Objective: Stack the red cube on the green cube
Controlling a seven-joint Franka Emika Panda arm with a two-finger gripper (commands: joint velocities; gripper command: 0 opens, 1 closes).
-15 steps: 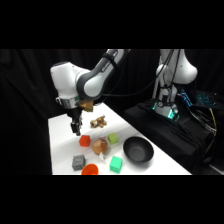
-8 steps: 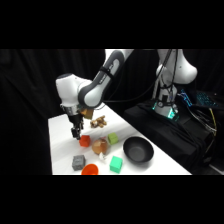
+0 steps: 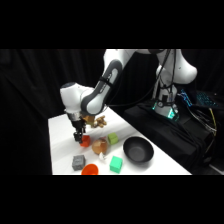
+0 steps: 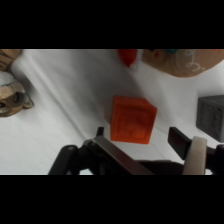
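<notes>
Wrist view puts the small orange-red cube (image 4: 132, 120) on the white table (image 4: 60, 125) just beyond our open, empty gripper (image 4: 145, 142) — we should centre the fingers, descend squarely astride it, then close.

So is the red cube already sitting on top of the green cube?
No: the red cube rests on the table under the gripper, apart from the green cube.
</notes>
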